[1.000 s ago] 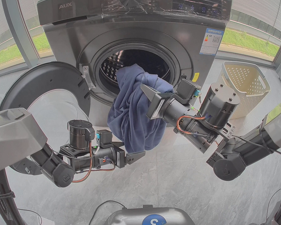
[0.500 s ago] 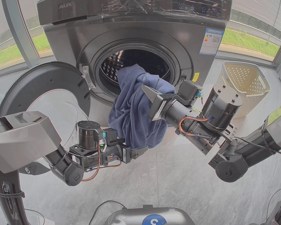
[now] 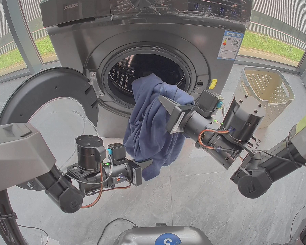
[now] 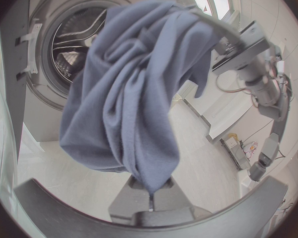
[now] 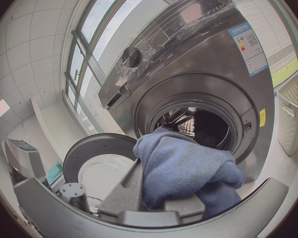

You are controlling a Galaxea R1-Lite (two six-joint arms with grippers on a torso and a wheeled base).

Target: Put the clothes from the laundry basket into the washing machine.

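A blue garment (image 3: 153,126) hangs in front of the washing machine's open drum (image 3: 142,68). My right gripper (image 3: 168,102) is shut on its upper bunch, just outside the drum's lower right rim; the cloth spills over the right fingers (image 5: 129,185) in the right wrist view. Below it, my left gripper (image 3: 147,163) is at the garment's lowest hem. In the left wrist view the cloth (image 4: 132,93) tapers to a point pinched between the shut left fingers (image 4: 135,195). The cream laundry basket (image 3: 268,92) stands to the machine's right, with no clothes visible inside.
The washer's round door (image 3: 47,96) is swung wide open on the left, close to my left arm. Grey tiled floor (image 3: 193,194) lies in front of the machine. Windows stand behind and beside it.
The right gripper has shifted slightly right and down with the garment. The left gripper first rose towards the hanging hem, then drew back a little; the hem now drapes over its fingertips.
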